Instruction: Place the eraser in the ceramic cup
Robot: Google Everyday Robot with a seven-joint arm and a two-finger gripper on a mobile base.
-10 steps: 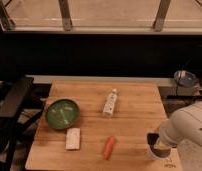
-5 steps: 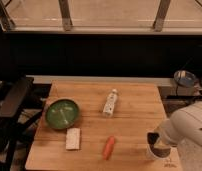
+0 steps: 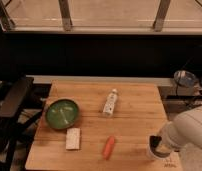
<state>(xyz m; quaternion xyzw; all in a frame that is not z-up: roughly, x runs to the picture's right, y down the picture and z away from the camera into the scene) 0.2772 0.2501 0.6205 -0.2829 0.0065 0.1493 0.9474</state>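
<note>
The eraser (image 3: 73, 138), a white rectangular block, lies flat on the wooden table (image 3: 134, 120), just below the green bowl at the front left. A small pale cup (image 3: 153, 152) stands near the table's front right corner. My gripper (image 3: 156, 144) is right at the cup's top, on the end of the white arm (image 3: 189, 132) that comes in from the right. It hides part of the cup. The eraser is far to the left of the gripper, with the carrot between them.
A green bowl (image 3: 62, 113) sits at the left of the table. A small white bottle (image 3: 110, 102) lies near the middle. An orange carrot (image 3: 109, 146) lies at the front centre. A metal bowl (image 3: 185, 78) is off the table at the right. Black equipment (image 3: 14, 100) stands to the left.
</note>
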